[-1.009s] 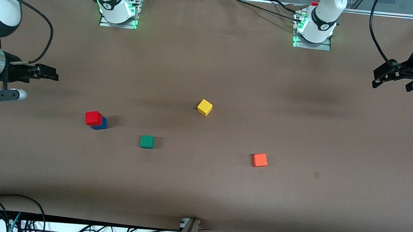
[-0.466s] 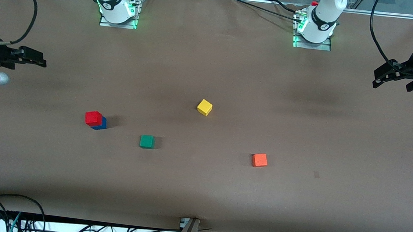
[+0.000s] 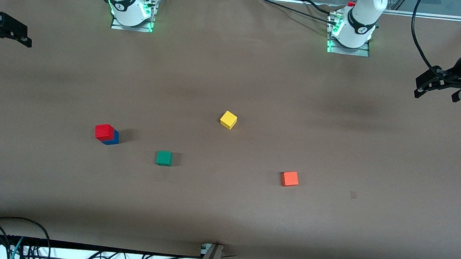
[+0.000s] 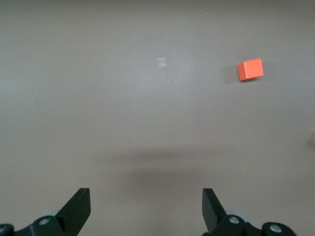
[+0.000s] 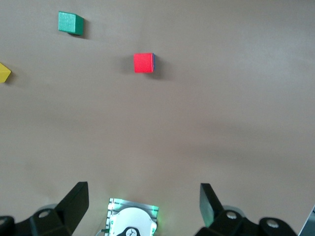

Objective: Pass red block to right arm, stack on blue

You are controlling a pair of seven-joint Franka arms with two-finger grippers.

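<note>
Front view: I see the matte deep-red cube sitting on the plain royal-blue cube, on the brown paper-covered table. The black straight-fingered right gripper hangs well apart from the stack, at its own end. The claw-like left gripper waits at its end.

Left wrist: jaws spread, empty, orange-red cube ahead.

Right wrist: jaws released, red cube ahead, green cube near it.

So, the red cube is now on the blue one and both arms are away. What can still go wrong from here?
The red block sits slightly off-centre on the blue block, with blue showing on one side, so a knock or table shake might tip it. The right gripper, open above the table edge at its own end, is the closer one; a low sweep back could hit the stack. The left gripper hangs open at its own end, so it poses little risk.
</note>
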